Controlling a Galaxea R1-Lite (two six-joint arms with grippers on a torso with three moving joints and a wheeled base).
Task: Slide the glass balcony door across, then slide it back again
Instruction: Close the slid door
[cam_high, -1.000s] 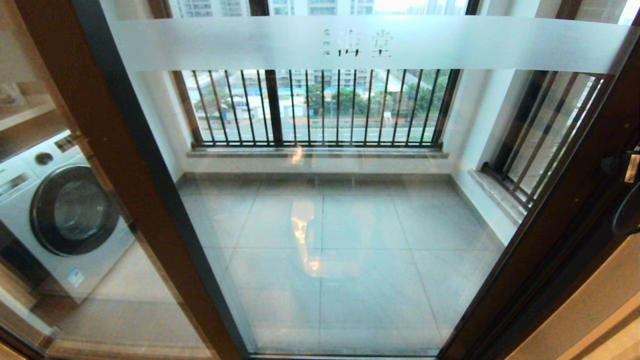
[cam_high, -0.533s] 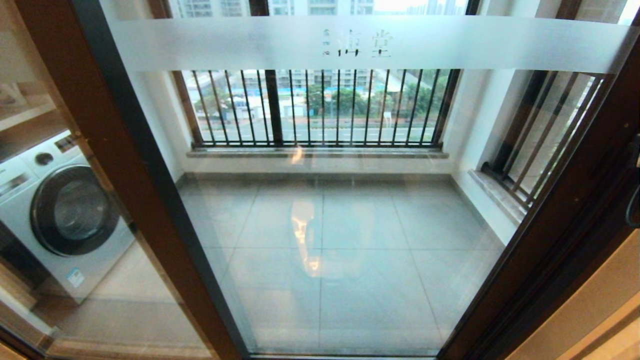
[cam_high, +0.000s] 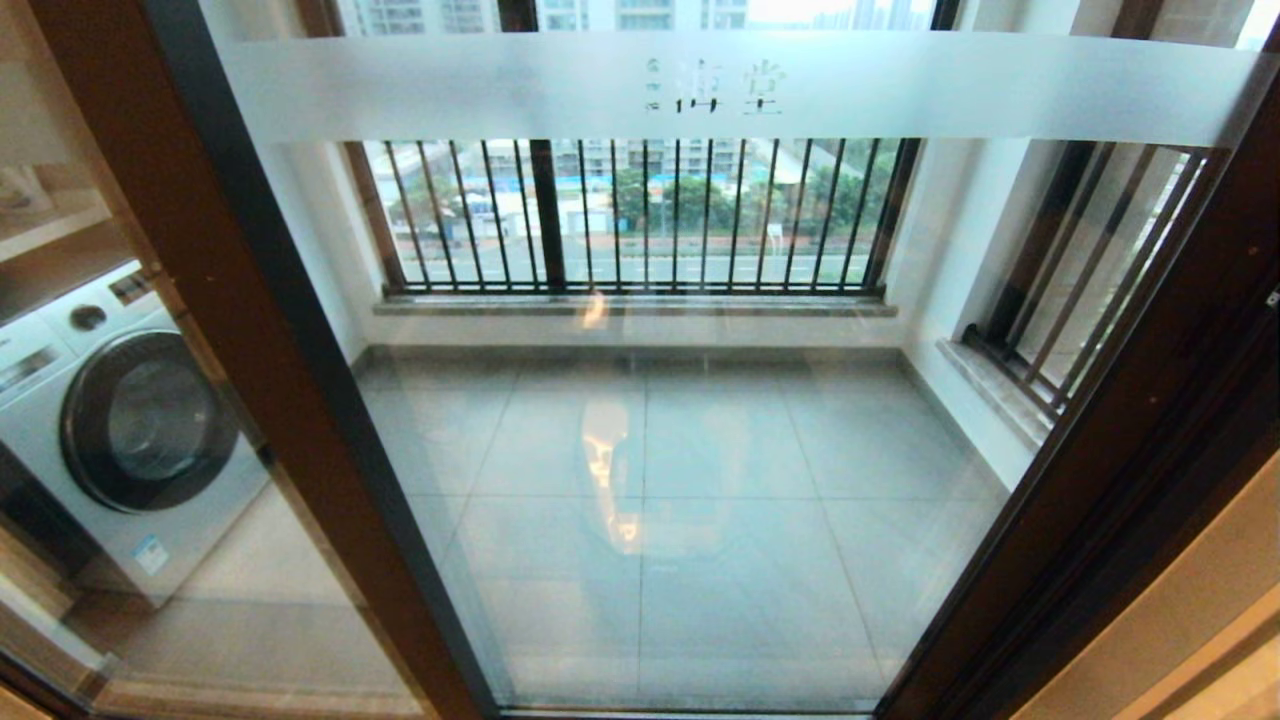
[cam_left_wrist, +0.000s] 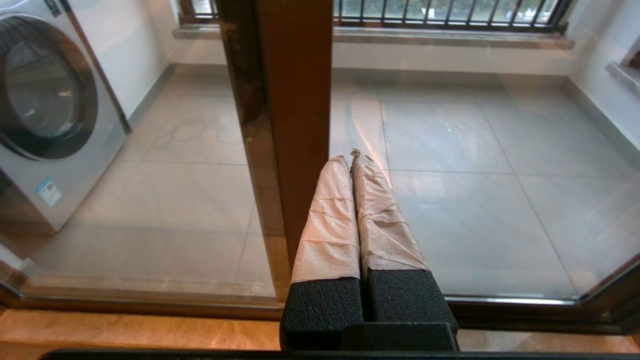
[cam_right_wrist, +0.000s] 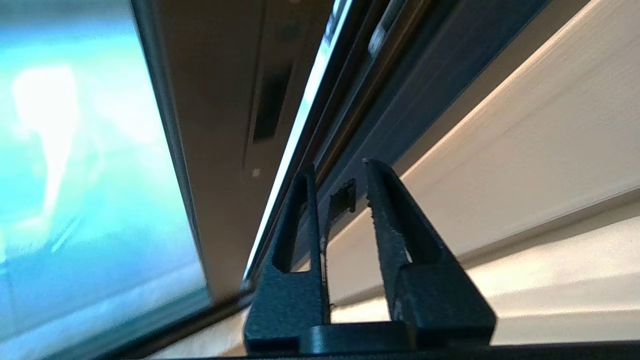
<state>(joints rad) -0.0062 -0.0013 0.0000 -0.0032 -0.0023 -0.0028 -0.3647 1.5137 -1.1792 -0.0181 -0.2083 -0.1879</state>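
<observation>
Fingers of the right gripper (cam_right_wrist: 337, 167) stood slightly parted, gripping nothing, near the glass balcony door (cam_right_wrist: 220, 125); hooking its handle slot (cam_right_wrist: 267, 107) squarely would likely serve best. Left gripper (cam_left_wrist: 352, 156) sat parked, closed.

The glass balcony door (cam_high: 650, 420) stands in front of the robot and fills the middle. Behind it is the balcony floor (cam_high: 700, 500), and behind that the railing (cam_high: 640, 215). To the left, behind another glass panel (cam_high: 90, 420), stands a washing machine (cam_high: 120, 420). The right hand (cam_right_wrist: 337, 167) is near the door's right edge, by the handle slot (cam_right_wrist: 270, 107).
</observation>
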